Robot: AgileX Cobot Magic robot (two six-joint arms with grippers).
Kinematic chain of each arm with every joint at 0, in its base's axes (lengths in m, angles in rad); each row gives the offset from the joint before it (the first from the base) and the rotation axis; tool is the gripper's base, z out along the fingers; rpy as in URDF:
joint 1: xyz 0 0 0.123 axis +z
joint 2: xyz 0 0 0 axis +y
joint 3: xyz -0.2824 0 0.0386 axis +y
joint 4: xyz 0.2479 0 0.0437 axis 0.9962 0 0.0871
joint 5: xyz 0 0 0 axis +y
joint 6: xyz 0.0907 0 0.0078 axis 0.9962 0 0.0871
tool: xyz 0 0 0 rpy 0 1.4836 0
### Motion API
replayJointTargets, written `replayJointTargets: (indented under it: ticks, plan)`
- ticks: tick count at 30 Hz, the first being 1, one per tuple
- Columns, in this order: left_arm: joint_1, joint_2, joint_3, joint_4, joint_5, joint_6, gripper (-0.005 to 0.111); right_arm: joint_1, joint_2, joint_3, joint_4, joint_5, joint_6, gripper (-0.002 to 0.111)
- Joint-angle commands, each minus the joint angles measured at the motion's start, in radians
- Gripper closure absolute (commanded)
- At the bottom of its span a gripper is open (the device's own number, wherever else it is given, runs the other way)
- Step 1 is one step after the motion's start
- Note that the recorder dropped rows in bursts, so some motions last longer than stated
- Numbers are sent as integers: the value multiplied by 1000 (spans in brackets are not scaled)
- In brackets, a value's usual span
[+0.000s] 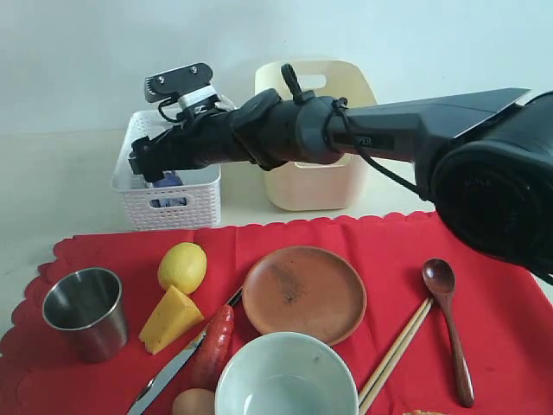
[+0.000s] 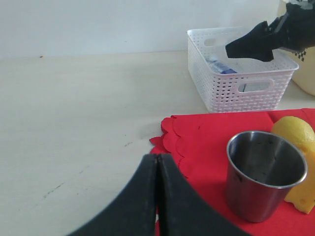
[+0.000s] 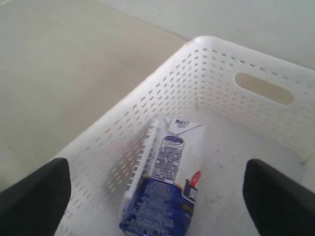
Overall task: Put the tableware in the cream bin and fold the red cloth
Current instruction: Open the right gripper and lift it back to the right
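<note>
Pale bare worktop runs back to a plain white wall, and its near half is covered by the large bright red cloth with scalloped edges, spread flat under the whole setting. On it the steel cup stands upright at the left, with a yellow lemon, a wedge of cheese, a red sausage, the knife and an egg to its right. The round brown plate lies in the middle with the pale green bowl just nearer, and the wooden chopsticks and dark wooden spoon lie on the right. Beyond the cloth's far edge stand a low white lattice-weave basket and, just to its right, the tall smooth cream bin, whose inside is mostly hidden behind the right arm. That arm reaches across to the far left. Its jaws are spread wide and grip nothing, poised over a small blue-white carton lying on the basket floor. This suits sorting the non-tableware apart from the bin. The left arm's jaws are pressed together on nothing, held up over the bare worktop just short of the cloth's left corner and the cup, probably kept clear of the reaching arm. With all the tableware on the cloth, folding must wait.
</note>
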Motion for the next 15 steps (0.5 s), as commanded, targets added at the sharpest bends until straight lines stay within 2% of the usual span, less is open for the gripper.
replayJointTargets:
  ticks: [1,6,8,11,15]
  plan:
    - [3,-6,3,0,-9,-5,107,1,-74,-8,1,22,-4,18]
    - [3,-6,3,0,-9,-5,107,1,-154,-8,-5,90,35,19]
    - [3,-6,3,0,-9,-5,107,1,-185,-8,-78,115,114,21]
    - [3,-6,3,0,-9,-5,107,1,-238,-8,-360,177,388,30]
    - [3,-6,3,0,-9,-5,107,1,-306,-8,-826,344,787,51]
